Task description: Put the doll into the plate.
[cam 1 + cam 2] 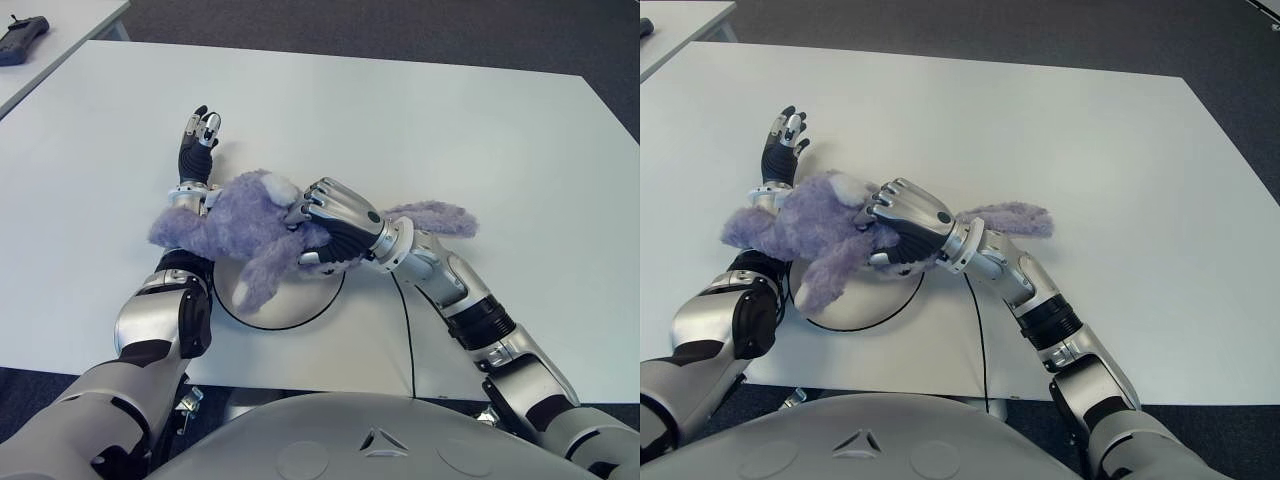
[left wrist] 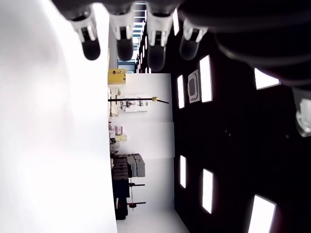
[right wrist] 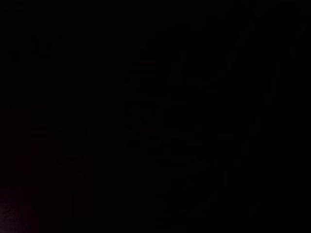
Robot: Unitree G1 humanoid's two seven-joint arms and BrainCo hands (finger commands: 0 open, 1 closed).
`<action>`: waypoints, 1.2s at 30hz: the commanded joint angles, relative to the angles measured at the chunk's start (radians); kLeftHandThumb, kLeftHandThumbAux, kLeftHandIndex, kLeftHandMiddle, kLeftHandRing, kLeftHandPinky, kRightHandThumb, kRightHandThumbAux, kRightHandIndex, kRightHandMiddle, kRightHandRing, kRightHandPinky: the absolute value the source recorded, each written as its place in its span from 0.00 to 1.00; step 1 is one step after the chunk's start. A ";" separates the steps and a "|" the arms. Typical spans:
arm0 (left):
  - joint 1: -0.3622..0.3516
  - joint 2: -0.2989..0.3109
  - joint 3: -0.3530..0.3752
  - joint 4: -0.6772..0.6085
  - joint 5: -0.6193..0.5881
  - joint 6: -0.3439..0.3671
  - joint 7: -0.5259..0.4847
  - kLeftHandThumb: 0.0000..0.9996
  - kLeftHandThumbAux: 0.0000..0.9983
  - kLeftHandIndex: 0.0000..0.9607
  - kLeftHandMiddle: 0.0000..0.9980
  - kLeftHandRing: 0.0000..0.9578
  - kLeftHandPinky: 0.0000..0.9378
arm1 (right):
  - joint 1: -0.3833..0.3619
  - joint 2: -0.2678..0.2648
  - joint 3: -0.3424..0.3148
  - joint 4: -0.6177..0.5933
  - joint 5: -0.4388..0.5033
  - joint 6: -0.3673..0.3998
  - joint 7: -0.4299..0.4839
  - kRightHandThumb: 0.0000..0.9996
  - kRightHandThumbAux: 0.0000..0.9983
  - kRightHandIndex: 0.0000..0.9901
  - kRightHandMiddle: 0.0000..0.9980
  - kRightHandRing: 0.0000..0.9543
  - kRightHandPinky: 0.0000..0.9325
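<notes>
Left eye view, room: the white table (image 1: 480,130) lay bare beyond and to the right of the plate (image 1: 300,300); the plate sat near the table's front edge.
Left eye view, doll: the purple plush doll (image 1: 245,225) sprawled over the plate's far rim, one limb hanging onto the plate, another stretched right past the plate.
Left eye view, right hand: the right hand (image 1: 335,225) had its fingers curled down onto the doll's middle, gripping the plush.
Left eye view, left hand: the left hand (image 1: 197,145) showed just beyond the plate on its left side, fingers straight and holding nothing; the doll covered its wrist.
Left eye view, corner: a dark device (image 1: 22,40) lay on a second table, cut off by the frame.
Left wrist view: four straight fingertips (image 2: 91,47) pointed over the table; beyond the table was a room.
Right wrist view: wholly dark, nothing readable.
</notes>
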 commanded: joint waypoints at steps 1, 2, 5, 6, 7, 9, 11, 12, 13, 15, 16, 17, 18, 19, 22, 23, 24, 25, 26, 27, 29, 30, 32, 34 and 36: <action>0.237 -0.142 -0.005 0.161 -0.011 0.038 0.043 0.00 0.33 0.09 0.12 0.05 0.00 | 0.046 -0.033 0.088 0.021 -0.009 0.015 0.147 0.39 0.84 0.71 0.86 0.90 0.93; 0.237 -0.142 -0.006 0.161 -0.011 0.038 0.045 0.00 0.33 0.09 0.12 0.05 0.00 | 0.047 -0.034 0.090 0.019 -0.006 0.019 0.155 0.39 0.84 0.71 0.86 0.90 0.93; 0.238 -0.144 -0.011 0.159 -0.007 0.032 0.052 0.00 0.33 0.09 0.12 0.05 0.00 | 0.065 -0.034 0.108 0.021 -0.034 0.032 0.166 0.38 0.85 0.71 0.86 0.90 0.93; 0.239 -0.144 -0.012 0.158 -0.006 0.031 0.053 0.00 0.34 0.09 0.11 0.05 0.00 | 0.074 -0.032 0.116 0.026 -0.051 0.033 0.162 0.38 0.85 0.72 0.86 0.90 0.93; 0.239 -0.145 -0.013 0.158 -0.005 0.030 0.054 0.00 0.34 0.09 0.11 0.04 0.00 | 0.082 -0.030 0.124 0.031 -0.066 0.036 0.158 0.38 0.86 0.72 0.86 0.90 0.93; 0.239 -0.145 -0.014 0.157 -0.004 0.029 0.055 0.00 0.34 0.09 0.11 0.04 0.00 | 0.098 -0.030 0.137 0.037 -0.077 0.049 0.160 0.38 0.86 0.72 0.86 0.91 0.93; 0.239 -0.146 -0.015 0.157 -0.004 0.027 0.056 0.00 0.35 0.09 0.11 0.04 0.00 | 0.112 -0.030 0.147 0.042 -0.075 0.065 0.168 0.37 0.86 0.72 0.87 0.91 0.93; 0.239 -0.146 -0.016 0.156 -0.003 0.026 0.057 0.00 0.35 0.09 0.11 0.04 0.00 | 0.116 -0.030 0.151 0.043 -0.073 0.070 0.171 0.37 0.87 0.71 0.87 0.91 0.93; 0.239 -0.147 -0.016 0.156 -0.003 0.023 0.058 0.00 0.35 0.09 0.11 0.04 0.00 | 0.120 -0.030 0.154 0.043 -0.060 0.081 0.184 0.37 0.87 0.71 0.87 0.91 0.93; 0.240 -0.148 -0.017 0.155 -0.002 0.018 0.059 0.00 0.35 0.08 0.10 0.04 0.00 | 0.127 -0.031 0.159 0.044 -0.040 0.096 0.202 0.37 0.87 0.71 0.86 0.90 0.92; 0.240 -0.149 -0.017 0.155 -0.002 0.017 0.060 0.00 0.35 0.08 0.10 0.04 0.00 | 0.130 -0.031 0.161 0.044 -0.035 0.102 0.208 0.36 0.86 0.70 0.86 0.90 0.92; 0.240 -0.149 -0.018 0.155 -0.002 0.017 0.060 0.00 0.35 0.08 0.10 0.04 0.00 | 0.132 -0.031 0.166 0.050 -0.032 0.107 0.215 0.36 0.86 0.70 0.86 0.90 0.92; 0.240 -0.150 -0.018 0.154 -0.002 0.017 0.060 0.00 0.35 0.07 0.10 0.04 0.00 | 0.133 -0.032 0.170 0.054 -0.030 0.111 0.220 0.37 0.86 0.70 0.86 0.90 0.92; 0.239 -0.150 -0.018 0.154 -0.002 0.018 0.060 0.00 0.35 0.07 0.10 0.04 0.00 | 0.135 -0.030 0.177 0.067 -0.041 0.111 0.215 0.37 0.86 0.70 0.86 0.90 0.92; 0.239 -0.151 -0.018 0.154 -0.001 0.021 0.061 0.00 0.35 0.06 0.10 0.04 0.00 | 0.142 -0.025 0.191 0.101 -0.070 0.104 0.188 0.38 0.85 0.70 0.87 0.90 0.93; 0.239 -0.151 -0.018 0.153 0.000 0.021 0.061 0.00 0.35 0.06 0.10 0.04 0.00 | 0.146 -0.021 0.197 0.131 -0.090 0.095 0.156 0.38 0.85 0.70 0.87 0.90 0.93; 0.240 -0.151 -0.018 0.153 0.001 0.021 0.062 0.00 0.36 0.07 0.10 0.04 0.00 | 0.149 -0.018 0.202 0.152 -0.105 0.088 0.134 0.38 0.85 0.70 0.87 0.90 0.92; 0.240 -0.151 -0.018 0.153 0.001 0.019 0.063 0.00 0.36 0.07 0.10 0.03 0.00 | 0.153 -0.016 0.205 0.175 -0.120 0.080 0.103 0.38 0.85 0.70 0.87 0.90 0.92; 0.241 -0.151 -0.018 0.153 0.002 0.018 0.063 0.00 0.36 0.07 0.10 0.03 0.00 | 0.156 -0.014 0.208 0.190 -0.130 0.074 0.083 0.37 0.85 0.69 0.86 0.89 0.90; 0.241 -0.151 -0.018 0.153 0.002 0.016 0.064 0.00 0.36 0.07 0.10 0.03 0.00 | 0.160 -0.013 0.206 0.200 -0.132 0.069 0.065 0.37 0.84 0.69 0.85 0.88 0.88; 0.242 -0.151 -0.018 0.153 0.003 0.014 0.065 0.00 0.36 0.07 0.10 0.03 0.00 | 0.164 -0.010 0.202 0.209 -0.128 0.064 0.043 0.34 0.83 0.66 0.80 0.82 0.81; 0.242 -0.151 -0.019 0.152 0.004 0.014 0.066 0.00 0.36 0.07 0.10 0.03 0.00 | 0.164 -0.008 0.201 0.211 -0.125 0.062 0.036 0.30 0.79 0.62 0.76 0.79 0.78; 0.243 -0.151 -0.020 0.152 0.006 0.012 0.067 0.00 0.36 0.07 0.10 0.03 0.00 | 0.155 -0.010 0.192 0.208 -0.111 0.058 0.033 0.28 0.77 0.60 0.75 0.78 0.79; 0.244 -0.151 -0.021 0.152 0.007 0.011 0.069 0.00 0.36 0.07 0.10 0.03 0.00 | 0.145 -0.014 0.184 0.196 -0.096 0.059 0.040 0.30 0.74 0.56 0.73 0.78 0.82; 0.244 -0.151 -0.023 0.152 0.008 0.011 0.070 0.00 0.37 0.07 0.10 0.03 0.00 | 0.137 -0.016 0.177 0.176 -0.084 0.067 0.055 0.31 0.72 0.55 0.72 0.78 0.84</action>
